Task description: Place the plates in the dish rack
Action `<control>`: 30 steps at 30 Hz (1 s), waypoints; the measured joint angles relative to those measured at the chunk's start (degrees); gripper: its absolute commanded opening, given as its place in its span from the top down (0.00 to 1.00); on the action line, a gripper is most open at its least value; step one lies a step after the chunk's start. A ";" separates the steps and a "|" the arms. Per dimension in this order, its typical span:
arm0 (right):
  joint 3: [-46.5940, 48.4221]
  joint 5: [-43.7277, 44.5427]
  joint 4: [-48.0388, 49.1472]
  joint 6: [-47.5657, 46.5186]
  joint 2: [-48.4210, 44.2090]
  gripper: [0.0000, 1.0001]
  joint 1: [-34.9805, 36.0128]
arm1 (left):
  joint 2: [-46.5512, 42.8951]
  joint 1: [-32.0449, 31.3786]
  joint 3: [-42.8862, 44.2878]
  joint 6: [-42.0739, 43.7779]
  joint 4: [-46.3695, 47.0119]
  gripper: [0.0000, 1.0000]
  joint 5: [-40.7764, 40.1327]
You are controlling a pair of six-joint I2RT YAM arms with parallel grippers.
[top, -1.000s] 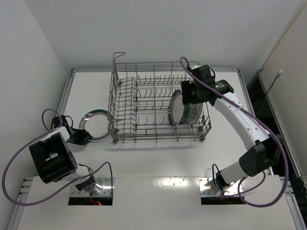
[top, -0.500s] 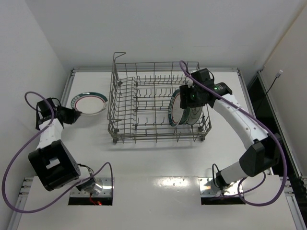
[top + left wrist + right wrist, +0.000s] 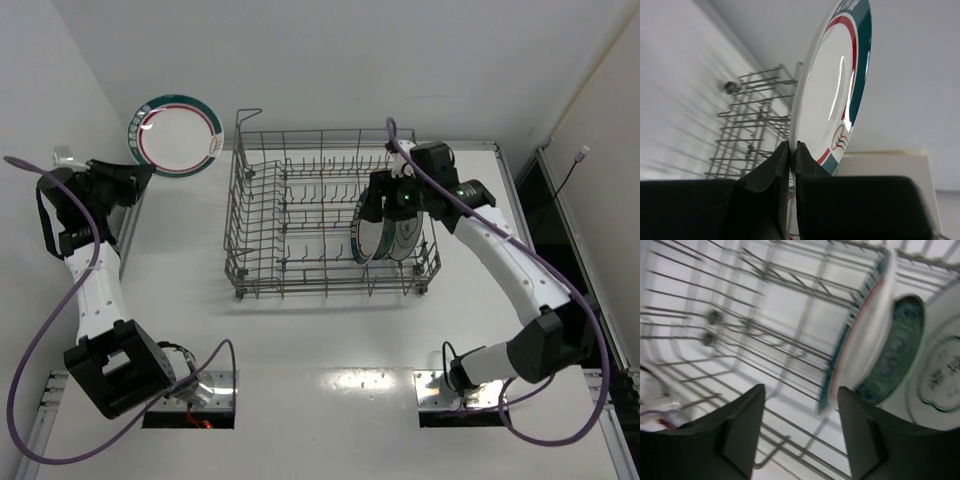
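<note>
My left gripper (image 3: 128, 178) is shut on the rim of a white plate with red-and-green rim rings (image 3: 175, 135), held high in the air left of the dish rack (image 3: 300, 215). In the left wrist view my left gripper (image 3: 793, 146) pinches the plate's edge (image 3: 827, 95), plate tilted. Three plates stand in the rack's right end: a ringed plate (image 3: 365, 228), a teal plate and a white plate (image 3: 405, 235). My right gripper (image 3: 378, 205) is open and empty above them. The right wrist view shows my right gripper (image 3: 801, 392), the ringed plate (image 3: 865, 340), the teal plate (image 3: 897, 355) and the white plate (image 3: 940, 375).
The rack's left and middle rows of tines (image 3: 290, 200) hold nothing. White walls rise close on the left (image 3: 50, 120) and behind. The arm bases (image 3: 190, 385) sit at the near table edge.
My left arm has lifted the ringed plate from the table up and back, tilting it, high beside the rack's left end. My right gripper has released its plate in the rack and shifted slightly.
</note>
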 measured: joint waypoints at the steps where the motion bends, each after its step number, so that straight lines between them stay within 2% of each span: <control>1: -0.90 -1.81 1.84 0.68 -1.27 0.39 -0.50 | -0.09 -0.09 0.61 -0.35 1.84 1.00 1.84; 6: -5.97 -15.78 15.06 7.69 -6.49 0.38 -5.53 | -0.11 -4.00 2.16 -2.93 13.09 1.00 10.05; 10: -12.41 -26.53 31.87 17.66 -6.19 0.38 -8.46 | -0.76 -11.72 2.12 -3.32 19.45 1.00 13.97; 17: -16.06 -35.12 50.88 30.36 -4.37 0.33 -8.92 | -0.81 -26.10 2.12 -2.60 23.39 1.00 16.24; 23: -15.34 -36.98 58.10 33.40 -4.37 0.33 -8.92 | 2.54 -35.28 2.14 -1.27 23.54 1.00 14.97; 30: -15.26 -37.00 59.17 33.99 -4.92 0.33 -10.19 | 4.66 -38.97 3.06 1.36 19.76 1.00 12.87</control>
